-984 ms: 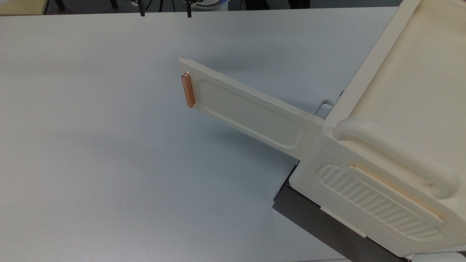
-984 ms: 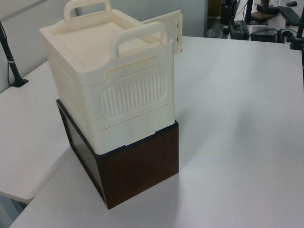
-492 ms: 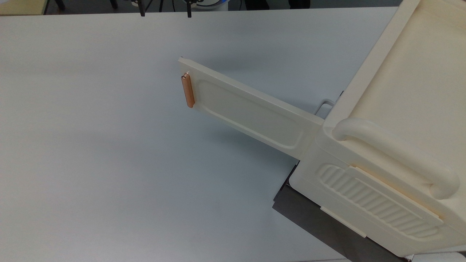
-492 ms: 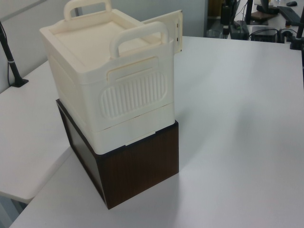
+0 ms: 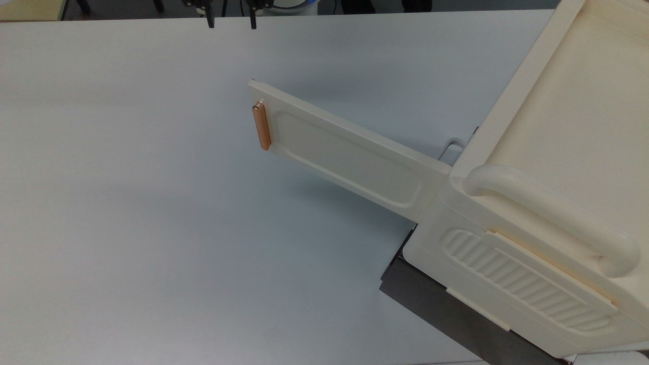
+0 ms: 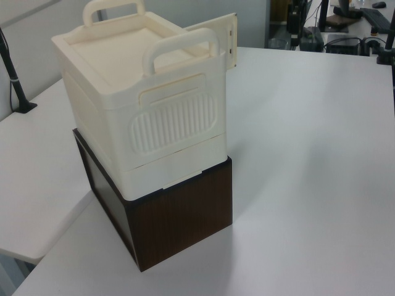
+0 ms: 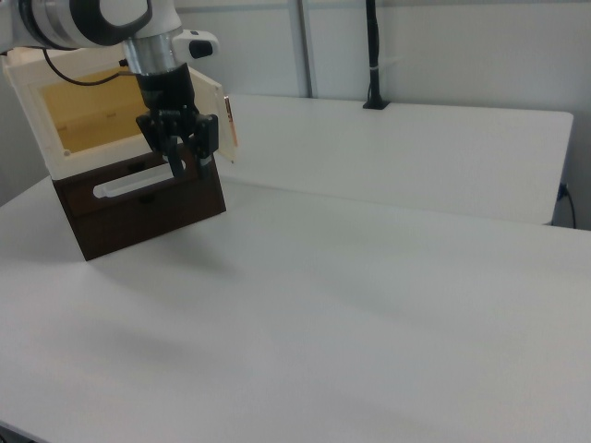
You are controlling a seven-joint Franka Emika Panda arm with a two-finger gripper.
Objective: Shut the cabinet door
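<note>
The cream cabinet [image 5: 557, 126] sits at the top view's right, raised on a dark brown box [image 5: 446, 309]. Its cabinet door [image 5: 350, 157] is swung wide open toward the top view's left, with the copper-orange bar handle [image 5: 261, 126] at its free end. My gripper [image 5: 229, 20] hangs at the top view's upper edge, beyond the door's free end, where just its two dark fingertips show. In the right view the gripper [image 7: 188, 164] is open and holds nothing, hanging in front of the cabinet and brown box, to the left of the door's handle [image 7: 230, 122].
The white table [image 5: 127, 203] spreads wide at the top view's left and bottom. The brown box [image 7: 138, 208] has a white bar handle [image 7: 129, 185] on its front. A black pole [image 7: 372, 55] stands at the table's far edge in the right view.
In the top view the two fingertips stand closer together than one second ago. The door and cabinet have not moved.
</note>
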